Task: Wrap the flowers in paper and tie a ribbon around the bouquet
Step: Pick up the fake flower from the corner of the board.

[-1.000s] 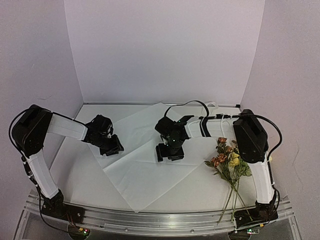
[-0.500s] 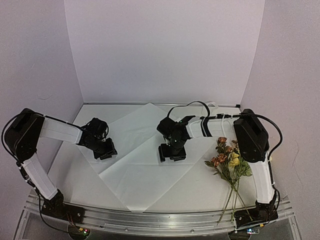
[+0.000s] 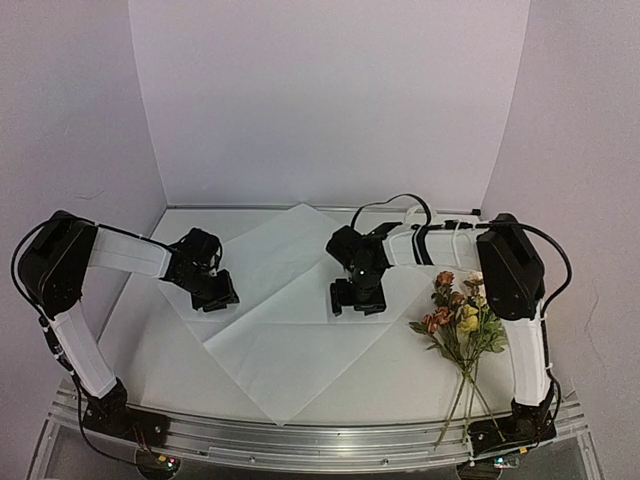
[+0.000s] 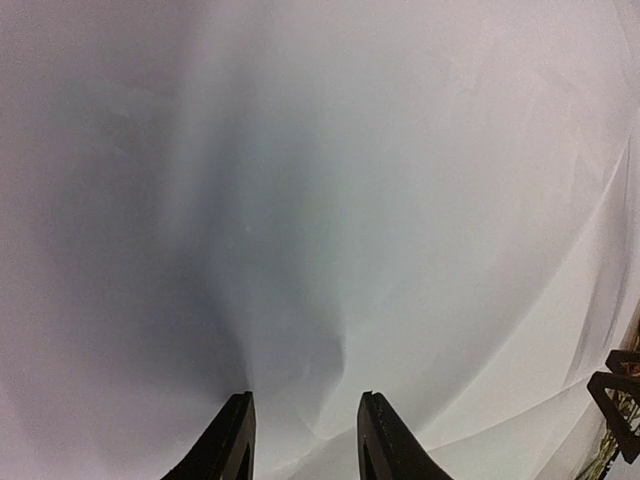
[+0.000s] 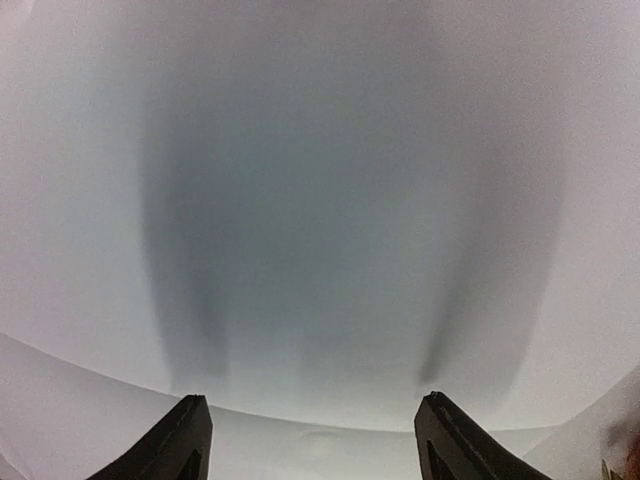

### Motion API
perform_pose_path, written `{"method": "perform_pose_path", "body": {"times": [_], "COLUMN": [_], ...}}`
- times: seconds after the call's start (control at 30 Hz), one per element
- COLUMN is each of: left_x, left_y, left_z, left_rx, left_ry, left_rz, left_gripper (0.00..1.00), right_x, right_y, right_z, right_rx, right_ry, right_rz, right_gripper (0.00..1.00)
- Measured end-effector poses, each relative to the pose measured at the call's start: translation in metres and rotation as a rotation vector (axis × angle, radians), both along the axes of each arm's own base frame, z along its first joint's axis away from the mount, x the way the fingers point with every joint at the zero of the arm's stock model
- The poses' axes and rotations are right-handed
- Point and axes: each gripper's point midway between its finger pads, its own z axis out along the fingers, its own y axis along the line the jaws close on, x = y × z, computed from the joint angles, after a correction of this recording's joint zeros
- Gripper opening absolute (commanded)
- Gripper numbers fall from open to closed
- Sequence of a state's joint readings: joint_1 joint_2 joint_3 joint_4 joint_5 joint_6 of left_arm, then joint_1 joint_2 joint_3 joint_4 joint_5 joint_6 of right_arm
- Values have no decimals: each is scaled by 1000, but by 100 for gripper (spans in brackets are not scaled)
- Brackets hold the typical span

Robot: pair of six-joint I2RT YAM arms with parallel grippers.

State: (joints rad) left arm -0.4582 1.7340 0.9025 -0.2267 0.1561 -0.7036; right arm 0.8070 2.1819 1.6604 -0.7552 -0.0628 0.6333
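Note:
The paper [image 3: 280, 340] is a big white sheet lying flat and diamond-wise on the table. My left gripper [image 3: 211, 293] is low over its left corner. In the left wrist view its jaws [image 4: 305, 440] stand partly open over the paper [image 4: 400, 150], with a soft ridge of the sheet running up between them. My right gripper [image 3: 360, 296] hangs over the sheet's right half. The right wrist view shows it [image 5: 315, 440] wide open above the bare paper [image 5: 320, 200]. The flowers [image 3: 455, 318] lie on the table at the right, stems toward the front. The white ribbon is at the back right, by my right arm.
The white table [image 3: 150, 350] is closed in by white walls at the back and both sides. A metal rail [image 3: 300, 440] runs along the front edge. Black and white cables [image 3: 395, 205] arch over the right arm.
The paper has slid and turned a little to the left. My left gripper went left, then slightly back. My right gripper moved right along the sheet and opened a little wider.

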Motion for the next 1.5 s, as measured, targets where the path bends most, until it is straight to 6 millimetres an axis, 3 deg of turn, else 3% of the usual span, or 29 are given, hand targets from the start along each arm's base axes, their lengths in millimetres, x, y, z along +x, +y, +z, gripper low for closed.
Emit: {"method": "perform_pose_path", "body": {"times": [0.07,0.2,0.3,0.4,0.53,0.73,0.97,1.17,1.3,1.5], "left_x": [4,22,32,32,28,23,20,18,17,17], "left_y": [-1,-11,-19,-24,-30,-36,-39,-42,-42,-42], "left_z": [6,31,50,64,82,99,109,111,111,111], "left_rx": [5,-18,-50,-82,-135,-182,-208,-225,-227,-231], "left_ry": [-5,-54,-97,-118,-138,-157,-168,-163,-161,-157], "left_rz": [-10,-32,-51,-66,-89,-114,-127,-139,-141,-133], "left_gripper": [43,46,48,50,51,52,53,53,53,52], "right_x": [1,0,-11,-36,-80,-137,-169,-172,-174,-163], "right_y": [-6,-27,-60,-106,-165,-220,-242,-239,-238,-230], "right_z": [16,80,124,135,102,63,32,4,-18,-20], "right_rx": [-7,32,63,38,-46,-127,-162,-189,-150,-95], "right_ry": [-26,-148,-251,-285,-238,-148,-57,-1,25,0], "right_rz": [-11,-53,-117,-190,-286,-387,-474,-500,-530,-546], "right_gripper": [89,98,98,98,98,98,98,96,77,32]}}
